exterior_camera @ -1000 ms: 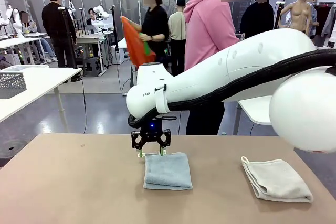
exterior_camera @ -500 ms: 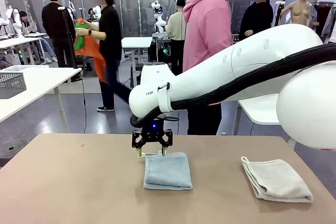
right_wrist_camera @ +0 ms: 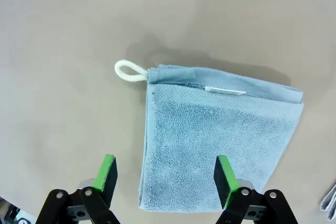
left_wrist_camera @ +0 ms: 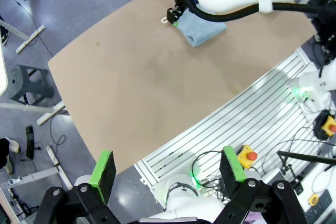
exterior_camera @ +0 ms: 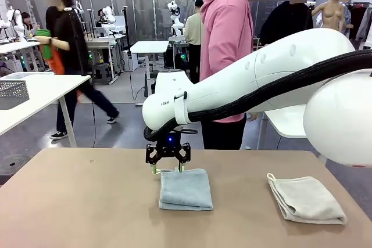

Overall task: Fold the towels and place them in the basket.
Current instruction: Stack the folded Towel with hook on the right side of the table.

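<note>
A folded blue-grey towel (exterior_camera: 186, 190) lies mid-table, its white loop (right_wrist_camera: 128, 71) sticking out at one corner. My right gripper (exterior_camera: 167, 170) hangs open just above the towel's far edge. In the right wrist view the right gripper (right_wrist_camera: 166, 176) has one finger over bare table and the other over the blue-grey towel (right_wrist_camera: 220, 140), holding nothing. A folded beige towel (exterior_camera: 306, 199) rests at the table's right. My left gripper (left_wrist_camera: 167, 169) is open and empty, high above the table, looking down on the blue-grey towel (left_wrist_camera: 202, 27) and the right gripper (left_wrist_camera: 176, 14). The basket is on the white table at far left.
The brown table (exterior_camera: 87, 201) is bare on its left half. A person in a pink hoodie (exterior_camera: 226, 33) stands at the far side. A grey mesh container (exterior_camera: 13, 93) sits on a neighbouring white table at far left. Rails and cables (left_wrist_camera: 252, 129) lie beside the table.
My right gripper has stayed over the towel's far edge, barely shifting. In the background a person carrying an orange cloth has walked to the left.
</note>
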`<state>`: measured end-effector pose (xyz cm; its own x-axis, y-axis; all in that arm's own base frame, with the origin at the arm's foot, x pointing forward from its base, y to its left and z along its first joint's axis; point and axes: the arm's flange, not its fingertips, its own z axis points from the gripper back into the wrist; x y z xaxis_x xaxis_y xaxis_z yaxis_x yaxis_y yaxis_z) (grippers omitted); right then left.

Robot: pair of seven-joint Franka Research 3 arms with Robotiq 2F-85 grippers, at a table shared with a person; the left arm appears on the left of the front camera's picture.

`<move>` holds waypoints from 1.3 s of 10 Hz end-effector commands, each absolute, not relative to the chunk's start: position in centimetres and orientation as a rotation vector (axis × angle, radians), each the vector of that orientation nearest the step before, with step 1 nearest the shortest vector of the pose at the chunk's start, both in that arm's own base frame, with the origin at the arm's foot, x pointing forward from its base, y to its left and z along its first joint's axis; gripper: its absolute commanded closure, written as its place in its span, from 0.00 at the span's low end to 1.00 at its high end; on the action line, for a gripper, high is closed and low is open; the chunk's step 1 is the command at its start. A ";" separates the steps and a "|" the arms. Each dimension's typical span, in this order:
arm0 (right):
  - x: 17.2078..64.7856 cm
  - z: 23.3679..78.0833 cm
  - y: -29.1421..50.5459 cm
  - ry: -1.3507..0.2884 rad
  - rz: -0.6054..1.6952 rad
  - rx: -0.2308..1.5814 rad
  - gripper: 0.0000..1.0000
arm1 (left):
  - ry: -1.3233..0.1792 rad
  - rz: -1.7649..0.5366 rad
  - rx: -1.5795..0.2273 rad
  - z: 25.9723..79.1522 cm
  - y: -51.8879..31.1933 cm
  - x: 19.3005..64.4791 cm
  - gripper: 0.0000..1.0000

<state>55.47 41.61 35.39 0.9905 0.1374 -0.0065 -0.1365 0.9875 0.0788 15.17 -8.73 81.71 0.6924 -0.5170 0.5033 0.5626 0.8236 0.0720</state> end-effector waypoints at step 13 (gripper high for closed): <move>49.4 33.1 19.1 -0.146 0.085 0.674 0.07 | -0.537 -0.612 -0.085 81.9 -8.7 15.1 0.00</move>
